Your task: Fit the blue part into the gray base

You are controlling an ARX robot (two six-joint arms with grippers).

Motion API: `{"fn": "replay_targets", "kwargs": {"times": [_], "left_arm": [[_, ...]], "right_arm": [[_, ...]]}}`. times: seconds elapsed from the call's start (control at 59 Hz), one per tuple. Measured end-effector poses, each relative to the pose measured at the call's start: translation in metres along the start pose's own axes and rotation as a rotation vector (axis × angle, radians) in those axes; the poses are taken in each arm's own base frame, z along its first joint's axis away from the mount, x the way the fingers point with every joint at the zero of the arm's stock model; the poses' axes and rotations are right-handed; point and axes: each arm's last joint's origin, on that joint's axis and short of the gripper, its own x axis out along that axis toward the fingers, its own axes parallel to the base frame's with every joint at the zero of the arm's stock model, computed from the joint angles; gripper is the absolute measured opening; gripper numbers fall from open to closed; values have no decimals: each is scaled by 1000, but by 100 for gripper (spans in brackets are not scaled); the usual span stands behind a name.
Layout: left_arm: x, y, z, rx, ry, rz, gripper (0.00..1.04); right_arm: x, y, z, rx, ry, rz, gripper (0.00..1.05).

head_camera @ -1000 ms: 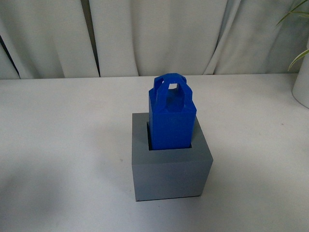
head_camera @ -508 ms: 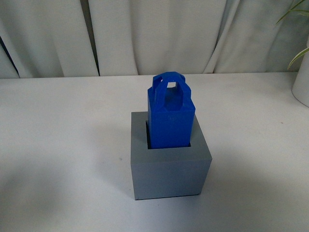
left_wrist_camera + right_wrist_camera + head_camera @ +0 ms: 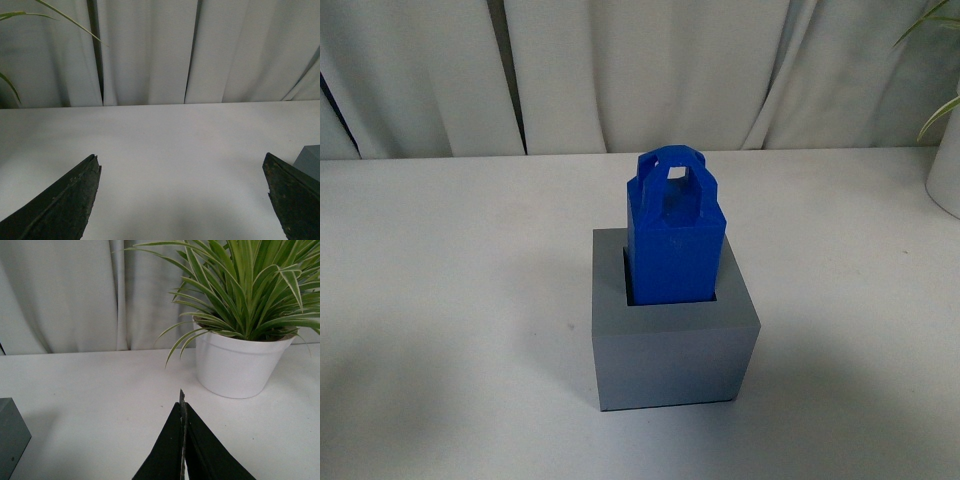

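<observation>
The blue part (image 3: pixel 674 240) stands upright in the square recess of the gray base (image 3: pixel 672 352), at the middle of the white table in the front view; its loop handle points up. Neither arm shows in that view. In the left wrist view my left gripper (image 3: pixel 182 162) is open over bare table, and only a corner of the gray base (image 3: pixel 310 161) shows beside one finger. My right gripper (image 3: pixel 182 396) is shut with nothing between its fingers, and an edge of the gray base (image 3: pixel 11 437) shows at the side of that view.
A white pot (image 3: pixel 235 362) with a striped green plant (image 3: pixel 240 285) stands on the table just beyond my right gripper; its rim (image 3: pixel 945 185) shows at the front view's right edge. Pale curtains (image 3: pixel 640 70) hang behind the table.
The blue part and gray base shifted by a few pixels in the front view between frames and stand in nearly the same spot now. No arm enters that view.
</observation>
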Motion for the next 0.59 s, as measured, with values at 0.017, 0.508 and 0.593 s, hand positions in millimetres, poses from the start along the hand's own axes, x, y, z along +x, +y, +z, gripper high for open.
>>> {"fn": "replay_targets", "kwargs": {"times": [0.017, 0.508, 0.593], "left_arm": [[0, 0, 0, 0, 0, 0, 99], [0, 0, 0, 0, 0, 0, 99], [0, 0, 0, 0, 0, 0, 99]], "right_arm": [[0, 0, 0, 0, -2, 0, 2], [-10, 0, 0, 0, -6, 1, 2], [-12, 0, 0, 0, -4, 1, 2]]}}
